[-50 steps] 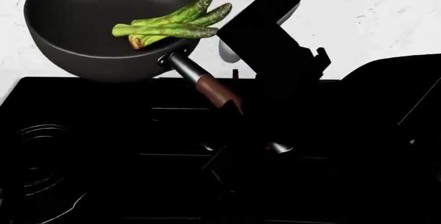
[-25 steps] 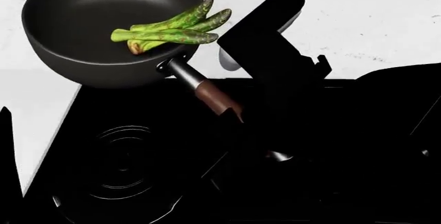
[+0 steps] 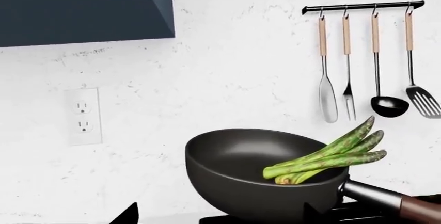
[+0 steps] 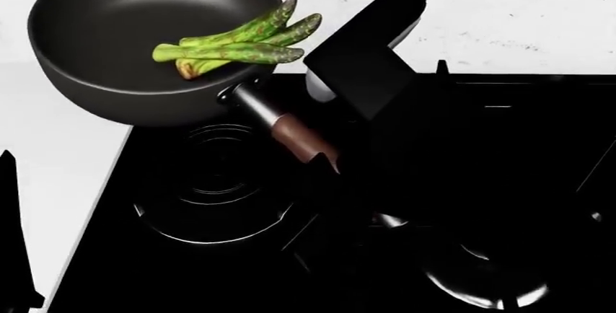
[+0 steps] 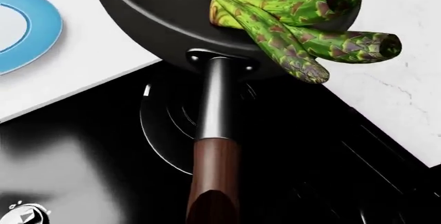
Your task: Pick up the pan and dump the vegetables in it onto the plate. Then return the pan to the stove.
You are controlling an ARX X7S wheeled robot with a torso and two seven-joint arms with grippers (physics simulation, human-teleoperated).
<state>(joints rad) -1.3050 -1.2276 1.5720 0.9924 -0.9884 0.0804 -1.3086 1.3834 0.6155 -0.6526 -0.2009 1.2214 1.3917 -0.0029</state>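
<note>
The dark-grey pan (image 4: 125, 32) hangs in the air over the back left corner of the black stove (image 4: 481, 169) and the white counter beside it. The green asparagus spears (image 4: 236, 42) lie in it by the handle side. My right gripper (image 4: 332, 172) is shut on the end of the wooden handle (image 5: 214, 177); its fingers are lost in the dark. The blue-rimmed plate (image 5: 24, 28) shows only in the right wrist view, on the counter past the stove's edge. My left gripper (image 3: 220, 219) is open and empty, level with the pan (image 3: 255, 177) and short of it.
A left burner (image 4: 216, 190) lies under the pan's handle. White counter (image 4: 58, 154) runs left of the stove. A rail of several hanging utensils (image 3: 372, 64), a wall socket (image 3: 83, 116) and a dark hood (image 3: 82, 7) are on the back wall.
The view has swung left with the pan still held: the stove's left edge and the white counter have come into view, and the pan now hangs over that edge.
</note>
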